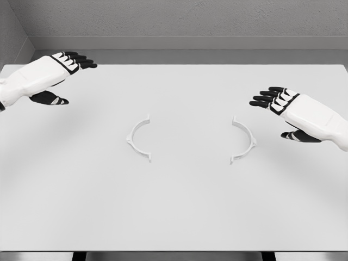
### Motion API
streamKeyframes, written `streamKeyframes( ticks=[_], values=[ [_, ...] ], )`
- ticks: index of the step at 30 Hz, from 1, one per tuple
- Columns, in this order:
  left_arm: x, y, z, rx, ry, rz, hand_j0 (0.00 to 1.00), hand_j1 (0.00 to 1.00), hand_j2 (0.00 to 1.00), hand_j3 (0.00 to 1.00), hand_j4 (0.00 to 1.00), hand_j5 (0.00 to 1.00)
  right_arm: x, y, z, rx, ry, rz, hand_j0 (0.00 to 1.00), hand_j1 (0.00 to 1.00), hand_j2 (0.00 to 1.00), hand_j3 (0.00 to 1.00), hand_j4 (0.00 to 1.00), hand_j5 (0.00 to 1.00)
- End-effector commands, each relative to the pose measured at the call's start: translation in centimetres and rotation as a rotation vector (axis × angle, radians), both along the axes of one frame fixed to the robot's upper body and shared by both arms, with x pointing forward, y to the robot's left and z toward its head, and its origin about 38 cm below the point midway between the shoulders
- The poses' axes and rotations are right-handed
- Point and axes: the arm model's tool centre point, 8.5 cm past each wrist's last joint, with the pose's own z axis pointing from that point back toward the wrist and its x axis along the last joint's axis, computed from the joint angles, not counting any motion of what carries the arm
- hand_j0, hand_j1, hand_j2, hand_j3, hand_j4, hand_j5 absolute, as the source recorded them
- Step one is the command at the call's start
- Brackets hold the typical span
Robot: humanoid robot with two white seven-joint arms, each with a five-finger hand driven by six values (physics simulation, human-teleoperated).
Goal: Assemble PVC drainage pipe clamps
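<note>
Clamp halves: left half and right half looked light, stiff, thin; pinch mid-arc.
Hands: left hand and right hand hovered released, empty.

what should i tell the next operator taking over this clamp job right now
Left hand: open, holding nothing, hovering over the table's far left.
Right hand: open, holding nothing, hovering at the right side.
Left clamp half lies flat left of centre on the white table, its opening facing right.
Right clamp half lies flat right of centre, its opening facing left, a clear gap between them.
Done: nothing joined, neither half grasped.
Left: pick up both halves and mate them into a ring.
</note>
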Motion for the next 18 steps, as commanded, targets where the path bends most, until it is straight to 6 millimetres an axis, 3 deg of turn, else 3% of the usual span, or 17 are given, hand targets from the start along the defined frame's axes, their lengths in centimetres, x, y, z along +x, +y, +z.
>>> streamKeyframes(
  ticks=[1,3,10,13,16,18],
  values=[
    [0.0,0.1,0.3,-0.008,-0.005,0.002,1.00,1.00,1.00,1.00,1.00,1.00,0.1,-0.1,-0.1,0.006,0.005,-0.005,1.00,1.00,1.00,1.00,1.00,1.00],
    [-0.2,0.1,-0.5,-0.017,0.011,0.004,1.00,1.00,1.00,1.00,1.00,1.00,0.3,-0.8,-1.1,0.014,0.033,-0.032,1.00,1.00,1.00,1.00,1.00,1.00],
    [-0.1,-0.9,-1.8,-0.040,0.032,-0.003,1.00,1.00,1.00,1.00,1.00,1.00,2.6,-0.4,-6.6,-0.023,0.131,-0.083,1.00,1.00,1.00,1.00,1.00,1.00],
    [0.0,-2.1,-2.6,-0.048,0.036,-0.019,1.00,1.00,1.00,1.00,1.00,1.00,3.8,0.8,-8.2,-0.021,0.159,-0.079,1.00,1.00,1.00,1.00,1.00,1.00],
    [0.1,-3.2,-3.4,-0.023,0.035,-0.031,1.00,1.00,1.00,1.00,1.00,1.00,4.0,1.2,-8.3,-0.014,0.159,-0.078,1.00,1.00,1.00,1.00,1.00,1.00],
    [0.1,-3.7,-4.0,0.002,0.041,-0.039,1.00,1.00,1.00,1.00,1.00,1.00,4.0,1.3,-9.5,-0.009,0.185,-0.089,1.00,1.00,1.00,1.00,1.00,1.00]
  ],
)
